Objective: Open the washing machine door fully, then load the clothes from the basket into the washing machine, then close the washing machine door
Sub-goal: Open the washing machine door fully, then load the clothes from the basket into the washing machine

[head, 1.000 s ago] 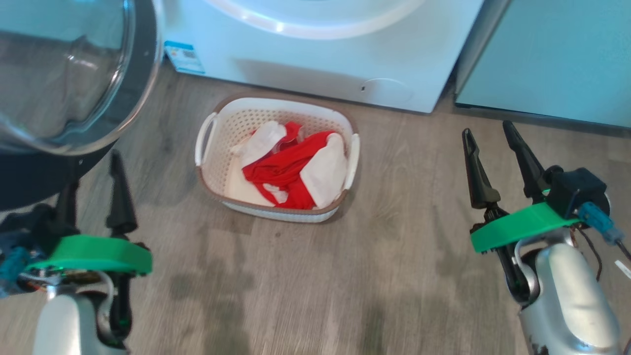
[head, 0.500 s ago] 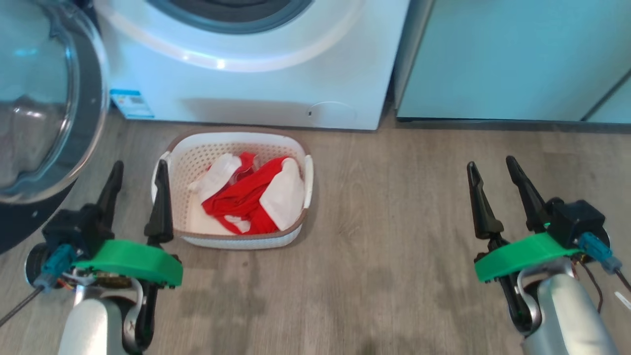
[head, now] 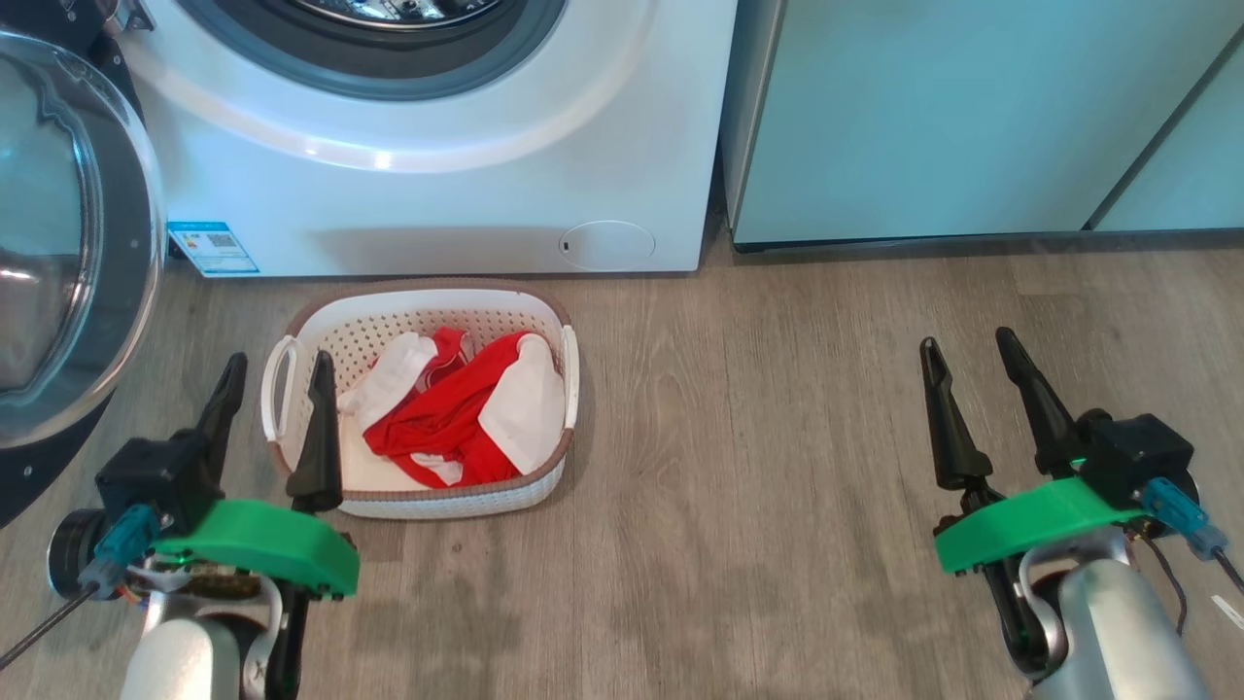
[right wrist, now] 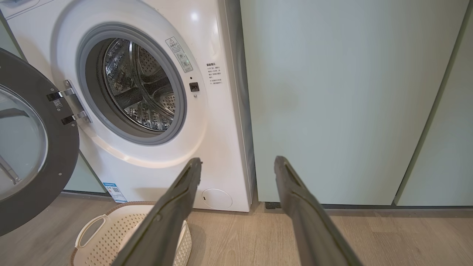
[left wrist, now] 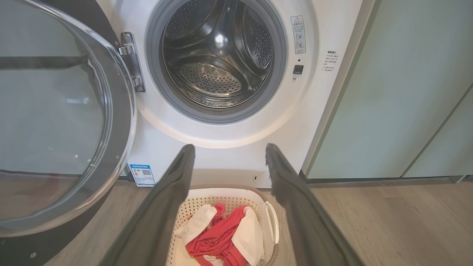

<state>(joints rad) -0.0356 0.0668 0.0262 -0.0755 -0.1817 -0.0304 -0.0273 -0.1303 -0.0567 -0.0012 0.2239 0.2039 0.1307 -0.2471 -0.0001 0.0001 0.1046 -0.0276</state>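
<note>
I had my left gripper (head: 280,357) at lower left, fingers spread and empty, one finger overlapping the left end of the basket (head: 428,290). The red-and-white clothes (head: 442,423) lay inside it. My right gripper (head: 966,338), lower right, hung released, well apart.

At twelve o'clock in the head view, the washing machine (head: 437,194): white, front-loading, steel drum showing behind a grey gasket, blue sticker at its seven o'clock corner, round flap near five. Swung wide open towards nine o'clock on its hinge, the washing machine door (head: 58,243): black ring around bulging clear glass. On the floor just before the machine, at its six o'clock, the basket (head: 418,289): cream, perforated, brown-rimmed, upright. Heaped inside, the clothes (head: 457,418): crumpled red fabric with white panels.
</note>
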